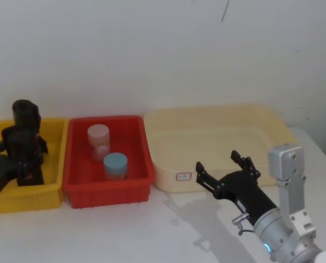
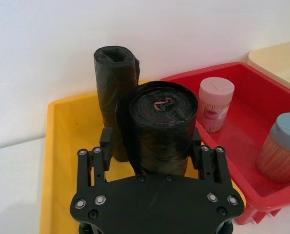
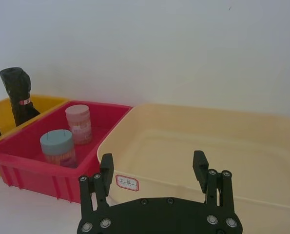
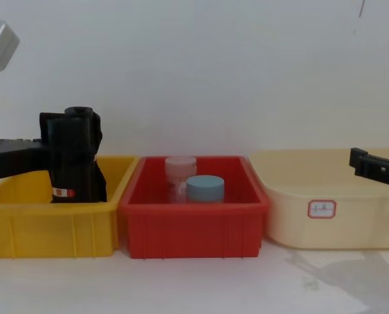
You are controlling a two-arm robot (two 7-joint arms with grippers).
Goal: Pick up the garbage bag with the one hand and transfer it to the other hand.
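I count three bins: yellow bin point(image 1: 26, 200), red bin point(image 1: 108, 194), cream bin point(image 1: 206, 148). Two jars: pink-lidded jar point(image 1: 98, 139), blue-lidded jar point(image 1: 115, 167). Two black garbage bag rolls, thick roll point(image 2: 159, 126) and crinkled roll point(image 2: 116, 83), and two grippers, left gripper point(image 2: 152, 141) and right gripper point(image 3: 153, 161).

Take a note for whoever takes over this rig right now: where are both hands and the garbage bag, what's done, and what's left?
Left hand: inside the yellow bin, shut on the upright garbage bag. A second roll stands behind it.
Right hand: open, empty, in front of the cream tub.
Done: grasp.
Left: lift the bag clear of the bin, pass it to the right hand.
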